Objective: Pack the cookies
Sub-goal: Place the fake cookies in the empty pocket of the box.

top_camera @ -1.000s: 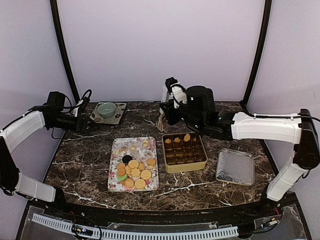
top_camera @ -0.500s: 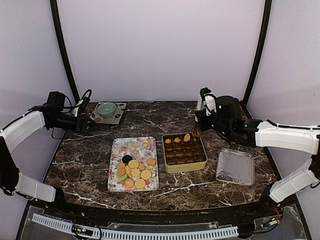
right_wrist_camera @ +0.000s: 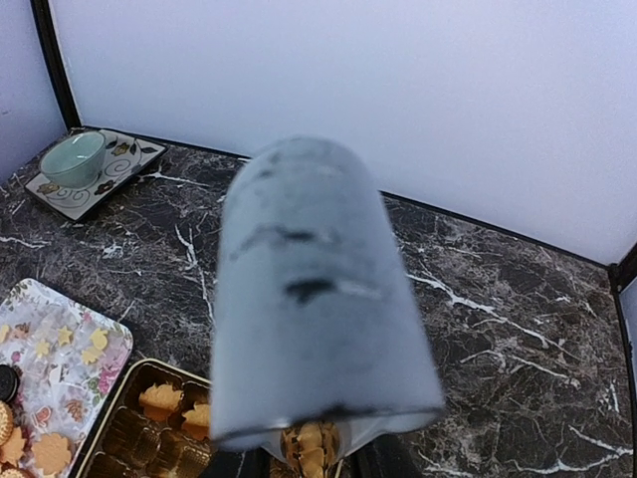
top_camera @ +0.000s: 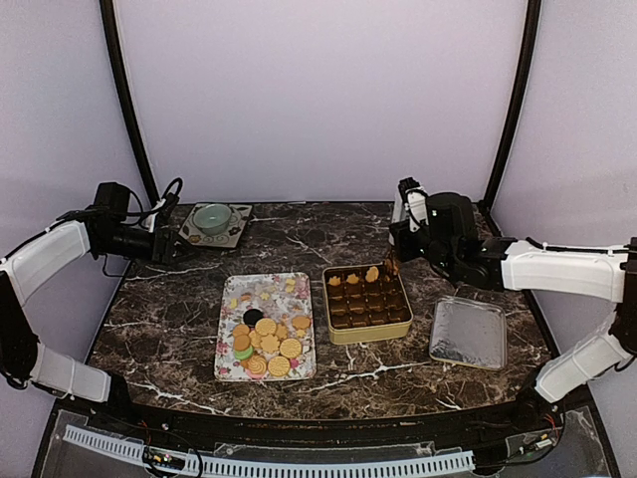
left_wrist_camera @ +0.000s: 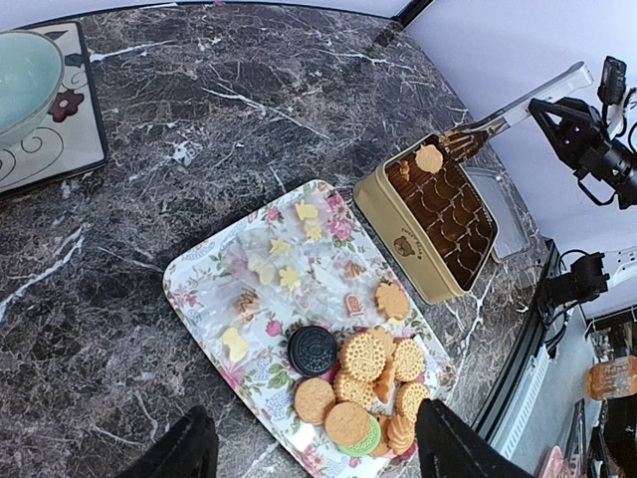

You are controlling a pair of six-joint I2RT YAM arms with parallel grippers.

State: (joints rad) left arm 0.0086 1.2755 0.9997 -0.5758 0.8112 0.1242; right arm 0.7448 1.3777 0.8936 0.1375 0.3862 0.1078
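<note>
Cookies [top_camera: 265,349]: heap of round ones at the 6 o'clock end of the flowered tray, mostly golden, one dark, one green. Small pale shapes lie scattered toward its 12 o'clock end. A few sit in the tin's 12 o'clock row.
Table [top_camera: 159,309]: dark marble, white veins.
Right arm [top_camera: 547,264]: stretched from 3 o'clock toward the tin's far right corner.
Left arm [top_camera: 50,254]: at 9 o'clock, near the bowl's plate.
Tray [top_camera: 224,309]: just left of centre, long side running 12 to 6.
Tin [top_camera: 368,332]: gold, square, just right of the tray, not touching; brown paper cups inside.
Lid [top_camera: 468,334]: silvery, flat at 4 o'clock, apart from the tin.
Bowl [top_camera: 212,216]: pale green, on a square plate [top_camera: 237,235] at 11 o'clock.
Right claw [top_camera: 391,265]: narrow, gripping a pair of tongs, their brown tips over the tin's 1 o'clock corner.
Left claw [left_wrist_camera: 318,438]: wide, nothing between the fingers.
</note>
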